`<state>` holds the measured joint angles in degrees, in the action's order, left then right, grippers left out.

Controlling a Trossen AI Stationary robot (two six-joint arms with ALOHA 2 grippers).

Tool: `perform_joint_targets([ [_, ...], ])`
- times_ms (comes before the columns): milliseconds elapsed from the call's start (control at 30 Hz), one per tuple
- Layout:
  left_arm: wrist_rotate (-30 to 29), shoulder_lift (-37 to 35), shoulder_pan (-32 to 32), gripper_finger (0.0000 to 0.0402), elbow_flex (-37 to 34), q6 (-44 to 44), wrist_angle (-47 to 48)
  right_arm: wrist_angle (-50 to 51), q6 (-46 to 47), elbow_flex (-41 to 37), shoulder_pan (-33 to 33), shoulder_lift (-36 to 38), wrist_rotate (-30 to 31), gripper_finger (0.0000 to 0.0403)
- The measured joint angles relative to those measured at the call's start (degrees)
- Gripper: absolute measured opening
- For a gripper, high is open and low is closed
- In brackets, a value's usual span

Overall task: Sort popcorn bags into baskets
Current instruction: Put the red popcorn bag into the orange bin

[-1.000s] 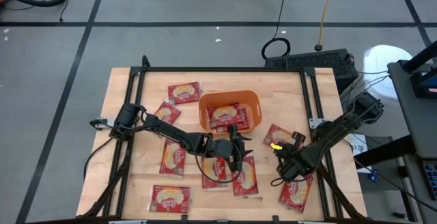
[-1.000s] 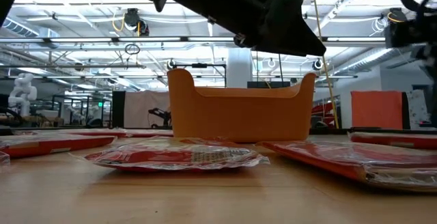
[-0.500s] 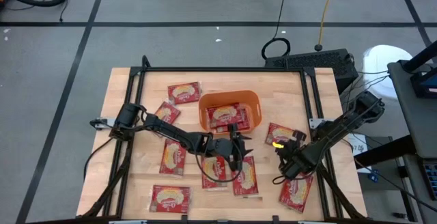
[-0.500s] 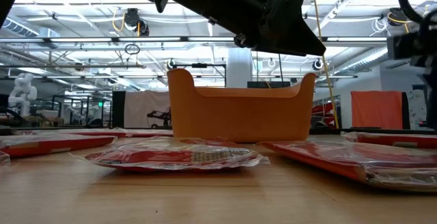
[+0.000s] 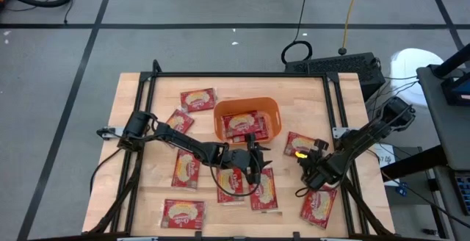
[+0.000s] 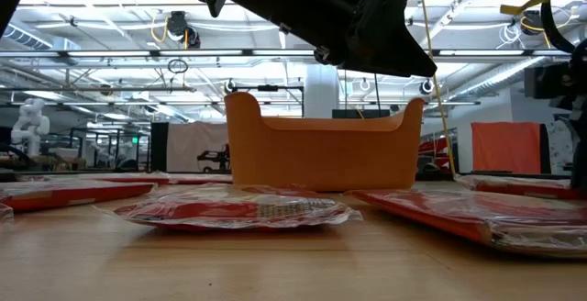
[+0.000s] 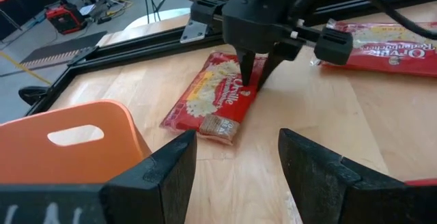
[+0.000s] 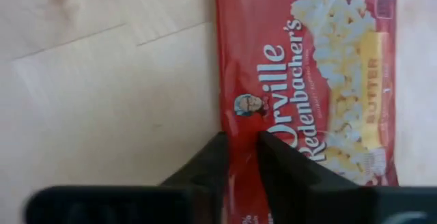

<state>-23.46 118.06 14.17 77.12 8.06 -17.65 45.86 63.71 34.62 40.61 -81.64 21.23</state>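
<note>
The orange basket (image 5: 273,113) stands at the table's middle far side with red popcorn bags (image 5: 241,124) inside it. More bags lie flat on the wood around it. My left gripper (image 5: 253,162) hovers open just near of the basket, above the bags (image 5: 263,188) there. My right gripper (image 5: 303,158) points down onto one bag (image 5: 297,143) lying right of the basket; the left wrist view shows that bag (image 7: 213,98) flat on the table under the right gripper (image 7: 253,85), whose fingers stand narrowly apart. My right gripper comes from above, pointing down, and its fingers (image 8: 278,164) close on the wrapper beside one long edge (image 8: 222,125) of the popcorn bag. A narrow strip of red wrapper shows between them. The bag lies flat on the table.
Further bags lie at the table's far left (image 5: 198,99), left (image 5: 186,170), near left (image 5: 182,213) and near right (image 5: 317,206). A black frame rail (image 5: 334,101) runs along the table's sides. Bare wood shows between the basket and the right rail.
My right gripper has sunk a little and edged toward the table's right side over its bag; in the low view it has slid down and out toward the picture's right edge. The bag under my right gripper has shifted a little; the other bags and basket have stayed put.
</note>
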Motion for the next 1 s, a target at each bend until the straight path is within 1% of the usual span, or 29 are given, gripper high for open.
perform_joint_targets([
  [67,0.42,0.00,-0.02,0.0211,0.00,0.75,0.00,1.05,-0.07,1.13,-0.01,-0.07,1.16,0.0019],
  [100,0.88,0.00,-0.15,0.0211,0.00,0.92,0.00,1.94,-0.28,1.72,-0.03,-0.04,1.26,0.0011],
  [300,2.26,0.00,-1.12,0.0211,-0.01,1.03,-0.23,5.21,-2.99,6.27,-1.28,2.09,0.73,0.0002],
  [367,3.71,0.00,-1.40,0.0212,-0.03,1.93,-1.36,5.61,-3.60,7.10,-1.74,2.95,0.76,0.0002],
  [467,7.85,0.57,-1.34,0.0212,-0.02,5.92,-3.94,5.24,-5.38,8.20,-2.35,4.71,0.79,0.0000],
  [567,8.69,2.28,-0.78,0.0215,-0.04,10.69,-5.74,5.01,-7.46,9.30,-2.85,6.19,0.75,0.0000],
  [700,7.59,4.82,0.75,0.0245,-0.08,15.99,-10.24,4.13,-9.00,10.33,-3.56,8.15,0.80,0.0000],
  [867,4.96,9.29,1.69,0.0292,0.07,19.10,-16.51,2.49,-10.89,10.33,-3.90,9.32,0.77,0.0000],
  [1000,0.53,12.71,1.15,0.0300,2.13,22.22,-16.98,1.16,-12.09,10.33,-3.90,9.35,0.46,0.0000],
])
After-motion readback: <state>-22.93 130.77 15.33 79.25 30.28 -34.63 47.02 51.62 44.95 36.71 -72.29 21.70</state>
